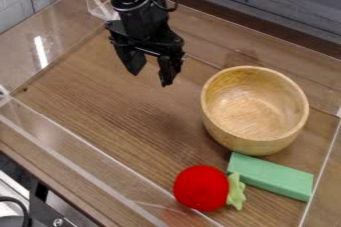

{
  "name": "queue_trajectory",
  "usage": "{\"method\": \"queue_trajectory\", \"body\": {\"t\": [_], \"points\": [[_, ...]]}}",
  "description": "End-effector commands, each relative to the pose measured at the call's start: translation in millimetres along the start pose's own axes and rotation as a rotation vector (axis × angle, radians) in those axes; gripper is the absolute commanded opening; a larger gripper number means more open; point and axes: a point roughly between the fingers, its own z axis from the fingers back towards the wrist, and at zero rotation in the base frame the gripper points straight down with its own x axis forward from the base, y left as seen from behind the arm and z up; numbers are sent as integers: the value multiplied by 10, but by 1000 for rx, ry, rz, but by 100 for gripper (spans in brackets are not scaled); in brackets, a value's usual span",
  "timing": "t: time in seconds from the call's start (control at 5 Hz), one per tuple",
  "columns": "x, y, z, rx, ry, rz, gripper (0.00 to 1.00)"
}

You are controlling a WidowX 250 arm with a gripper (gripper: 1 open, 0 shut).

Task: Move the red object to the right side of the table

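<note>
The red object [202,187] is a small rounded plush fruit with a light green leafy end. It lies on the wood-grain table [120,121] near the front edge, to the right of centre. My black gripper [148,70] hangs above the table's middle-left, far behind the fruit and left of the wooden bowl. Its fingers [168,73] point down with a gap between them, open and empty.
A wooden bowl [254,108] stands at the right. A flat green rectangular block [270,176] lies just right of the fruit, touching its leafy end. Low clear acrylic walls [60,136] border the table.
</note>
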Motion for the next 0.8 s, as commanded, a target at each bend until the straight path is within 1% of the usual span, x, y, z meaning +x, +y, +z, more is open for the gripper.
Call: {"method": "queue_trajectory", "body": {"t": [0.0, 0.2, 0.4, 0.6], "points": [[52, -157, 36, -2, -36, -22, 100], [10, -165, 46, -26, -22, -93, 100], [7, -94, 72, -36, -13, -133, 100], [6, -38, -71, -21, -20, -86, 100]]}}
